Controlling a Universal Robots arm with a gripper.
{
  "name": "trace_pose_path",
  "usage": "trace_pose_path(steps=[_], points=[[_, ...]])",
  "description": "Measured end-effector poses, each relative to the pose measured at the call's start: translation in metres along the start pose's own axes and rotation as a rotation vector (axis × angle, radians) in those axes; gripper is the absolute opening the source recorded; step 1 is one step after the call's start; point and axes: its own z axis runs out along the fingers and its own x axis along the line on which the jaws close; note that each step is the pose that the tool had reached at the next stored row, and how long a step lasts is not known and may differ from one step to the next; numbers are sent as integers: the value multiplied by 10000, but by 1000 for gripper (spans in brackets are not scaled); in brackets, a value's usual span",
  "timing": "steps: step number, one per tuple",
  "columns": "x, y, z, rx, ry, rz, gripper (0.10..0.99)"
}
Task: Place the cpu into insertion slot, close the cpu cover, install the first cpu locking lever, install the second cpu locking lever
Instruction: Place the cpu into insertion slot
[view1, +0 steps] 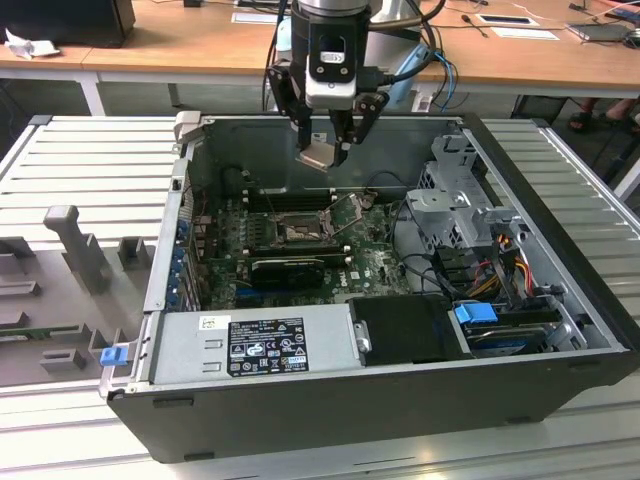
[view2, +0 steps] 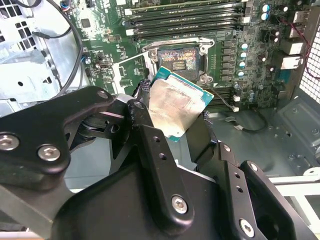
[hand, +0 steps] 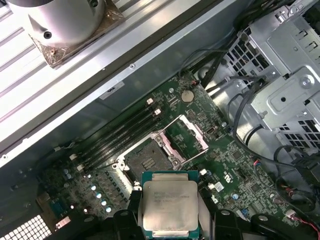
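- Gripper (view1: 325, 145) clenched on the cpu (view1: 318, 157), pinching it by two opposite edges. Chip hanging in the air inside the open pc case (view1: 350, 410), well above the green motherboard (view1: 372, 266). Not in the insertion slot (view1: 300, 232) yet.
- Same story in both wrist views: cpu (hand: 170, 202) between the black fingers (view2: 150, 145), socket (hand: 147, 157) bare underneath and off to one side.
- Biggest worry, imo: coming down skewed. Looks turned against the socket's square in the second wrist view, though maybe just the camera angle. Would probably mash the contacts if seated crooked.
- Second worry: thin edge grip on a flat, smooth chip. Could slip out and drop onto the board.
- Third: cpu cover (hand: 186, 134) flipped open and standing just beside the socket. Easy to clip with a finger on the way down, or to knock shut over an empty slot.
- Also no telling from here whether the chip's orientation matches the socket.
- Head count: one cpu, one insertion slot, one cpu cover, one gripper with two fingers.
- Looks like four long black memory slots (view2: 185, 20) next to the socket.
- Locking levers: too thin and tangled with the cover to count properly.
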Motion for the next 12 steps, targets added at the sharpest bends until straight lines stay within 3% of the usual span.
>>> trace_pose_path(steps=[12], points=[[0,-1,16,-17,-73,858,533]])
